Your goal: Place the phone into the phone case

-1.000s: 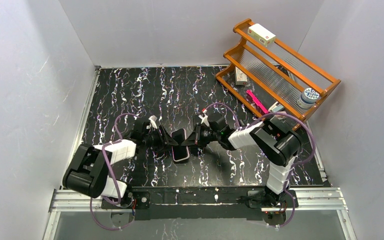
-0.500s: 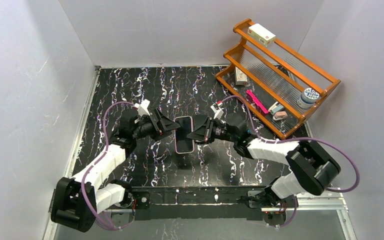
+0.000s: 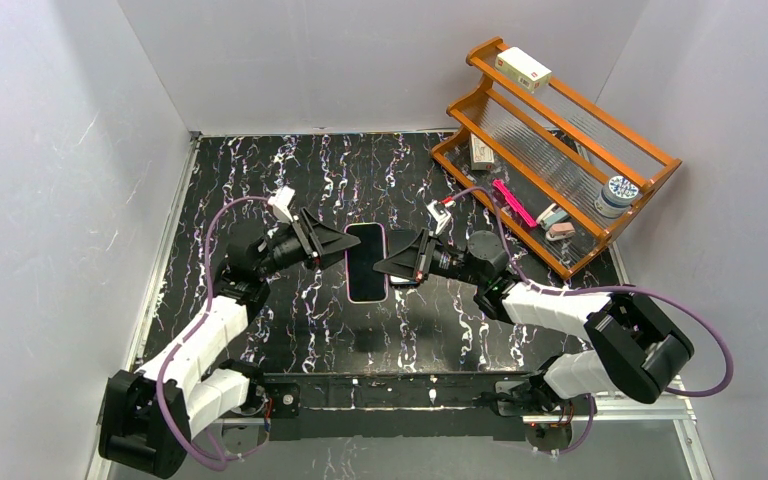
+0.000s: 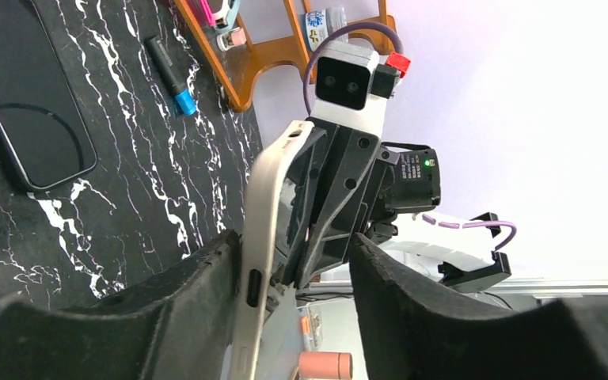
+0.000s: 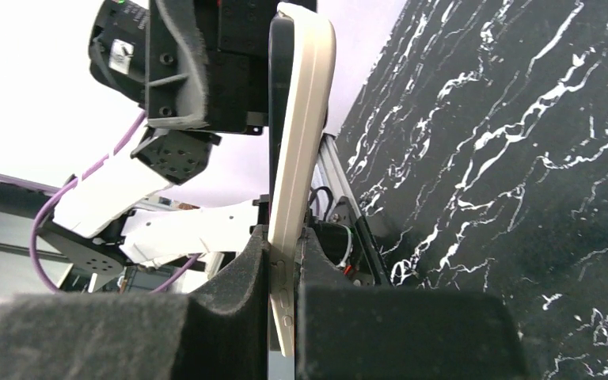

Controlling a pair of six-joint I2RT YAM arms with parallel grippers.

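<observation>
Upward in the frame the phone [image 3: 367,262] case has shifted slightly. Its thin edge is pinched by the right gripper [image 5: 285,253]; the left gripper [image 4: 293,253] stands spread. Stiff, slick, probably light: hold the long edges.

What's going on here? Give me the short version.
The right gripper is clamped on one edge of the phone case, holding it in the air above the table. The left gripper sits at the opposite edge with its jaws spread, not gripping. The black phone lies flat on the table, not yet in the case.
</observation>
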